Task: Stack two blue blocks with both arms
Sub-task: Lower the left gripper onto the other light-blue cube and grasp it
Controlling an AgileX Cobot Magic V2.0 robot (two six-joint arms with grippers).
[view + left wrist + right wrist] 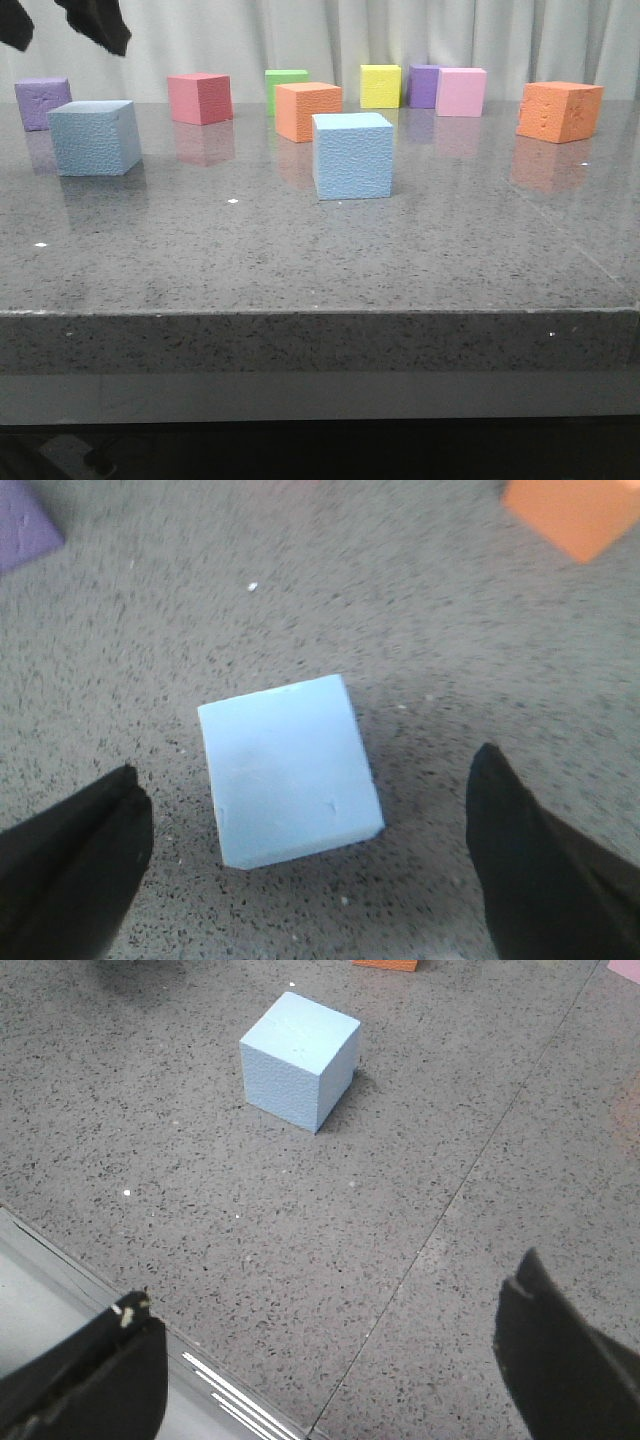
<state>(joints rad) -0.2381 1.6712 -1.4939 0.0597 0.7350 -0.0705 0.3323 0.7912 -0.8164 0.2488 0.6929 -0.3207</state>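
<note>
Blue block (290,770) lies below the spread left claw (310,850) fingers, untouched.

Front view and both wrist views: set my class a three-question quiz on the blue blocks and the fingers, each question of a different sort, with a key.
1. True or false: one blue block is stacked on the other.
2. Multiple choice: in the front view, the cube nearest behind the left blue block is A) purple B) yellow C) green.
3. Fill in: in the left wrist view, the left gripper hangs over a blue block with its fingers ____.

Key
1. False: the left blue block and the centre blue block both sit apart on the table.
2. A, the purple cube.
3. Open, not touching it.
</note>
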